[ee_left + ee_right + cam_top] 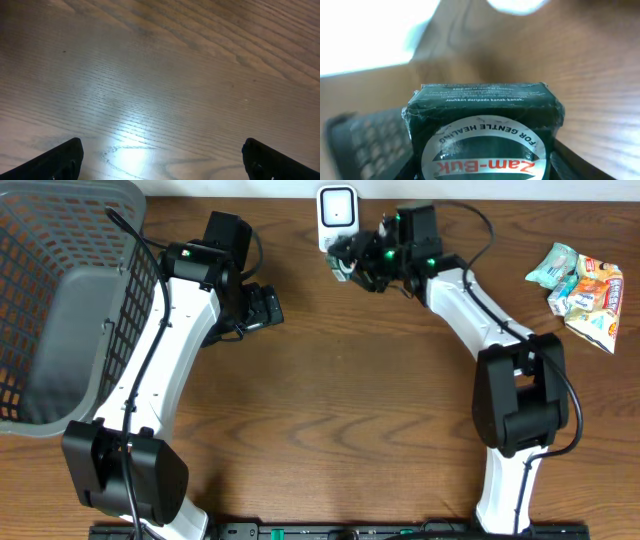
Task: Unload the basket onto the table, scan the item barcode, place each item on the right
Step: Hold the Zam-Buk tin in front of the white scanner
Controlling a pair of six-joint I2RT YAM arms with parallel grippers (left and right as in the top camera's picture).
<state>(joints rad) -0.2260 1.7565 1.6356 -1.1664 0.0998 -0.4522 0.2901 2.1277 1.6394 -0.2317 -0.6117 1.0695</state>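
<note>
From overhead, the right gripper is reaching toward the back edge of the table. It is sitting just beside the white scanner standing there and carrying a small green box, a placement I judge is meant to bring the box's print before the scanner's window. The left gripper is hanging over bare wood near the wire basket, apart from the action, probably waiting there so it is not blocking the scan. A heap of snack packets is lying at the far right edge. In the left wrist view, its fingers are showing only as two dark tips in the bottom corners, spread wide with nothing between them but wood grain and glare: released and empty. In the right wrist view, the green box is filling the lower frame, clasped on both sides between that gripper's dark fingers. Its round silver label is facing the camera and small print is running along its top edge. No barcode is showing on these faces, so the box may need turning before it reads.
</note>
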